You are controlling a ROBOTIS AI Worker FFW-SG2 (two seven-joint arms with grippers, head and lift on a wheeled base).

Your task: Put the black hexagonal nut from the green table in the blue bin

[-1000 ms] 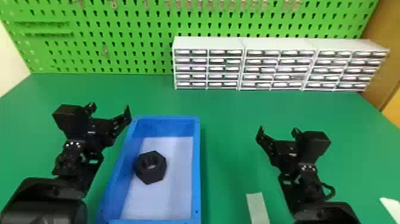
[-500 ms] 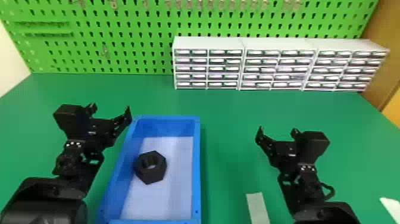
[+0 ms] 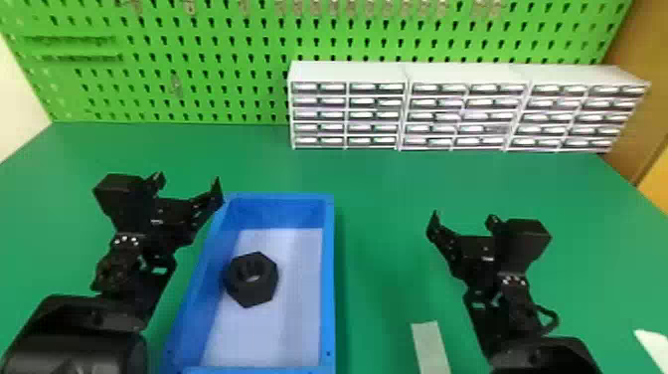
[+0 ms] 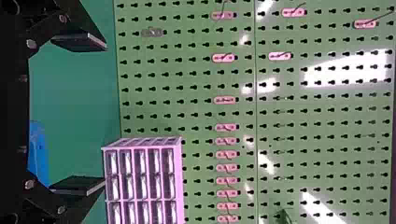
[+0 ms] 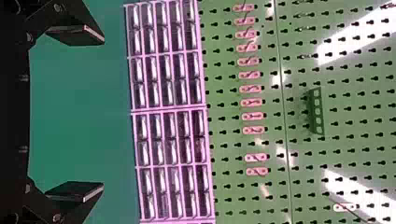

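Black arms with small pale screws, flat fingers.

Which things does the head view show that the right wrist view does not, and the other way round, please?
Head view: the black hexagonal nut lying inside the blue bin, the left tool beside that bin, and a pale strip on the table.

Right wrist view: a green holder with a row of square openings, mounted on the green pegboard, and a seam between its panels.

Both: the pegboard with its hooks, the small-drawer cabinets, the green table, and the right tool, open.
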